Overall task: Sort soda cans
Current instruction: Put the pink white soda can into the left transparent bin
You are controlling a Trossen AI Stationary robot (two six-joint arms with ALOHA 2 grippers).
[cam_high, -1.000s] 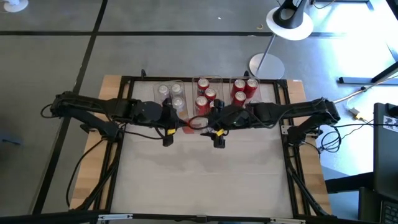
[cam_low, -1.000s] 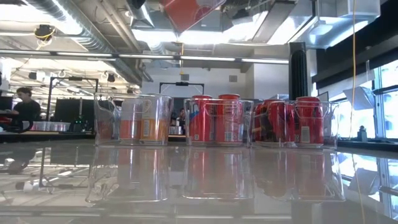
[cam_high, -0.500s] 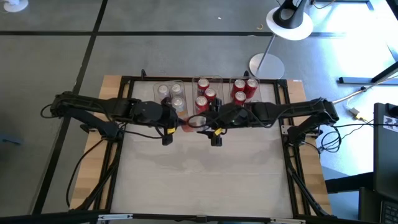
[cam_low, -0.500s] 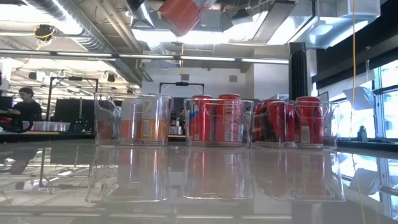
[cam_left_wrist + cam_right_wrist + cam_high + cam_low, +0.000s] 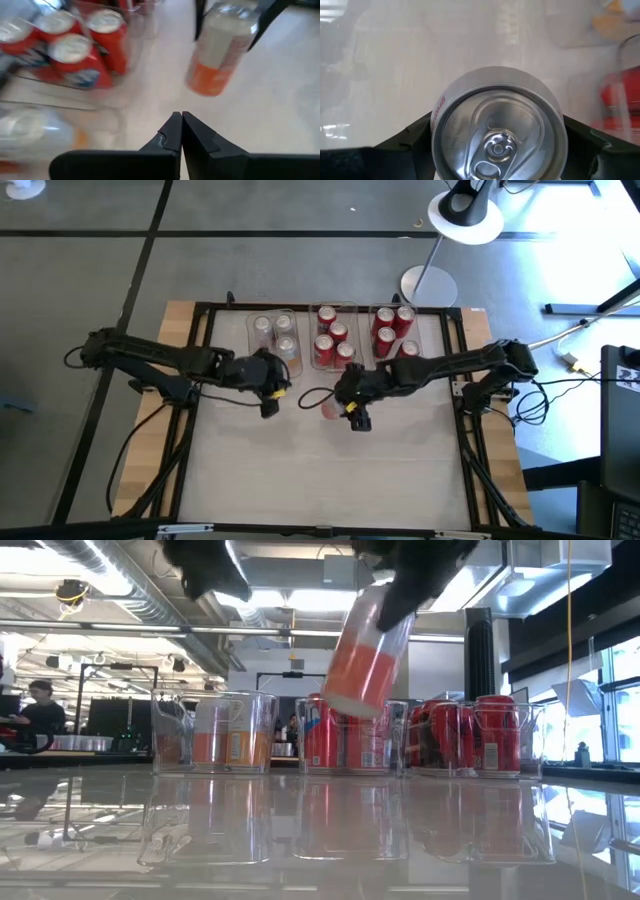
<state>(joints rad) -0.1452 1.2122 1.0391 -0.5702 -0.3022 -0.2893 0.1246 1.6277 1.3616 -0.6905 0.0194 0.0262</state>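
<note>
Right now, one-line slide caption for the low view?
Right gripper holds a tilted orange-and-white can above the table, ahead of three clear bins of cans.

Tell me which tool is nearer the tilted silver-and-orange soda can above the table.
Right. The right tool grips the tilted silver-and-orange soda can by its top end. The left tool is shut and empty, off to the can's left, apart from it.

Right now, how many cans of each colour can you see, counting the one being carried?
Silver cans: 4 (3 in the left bin, 1 held in the right tool)
Red cans: 8 (4 in the middle bin, 4 in the right bin, one partly under the right arm)
Total: 12
</note>
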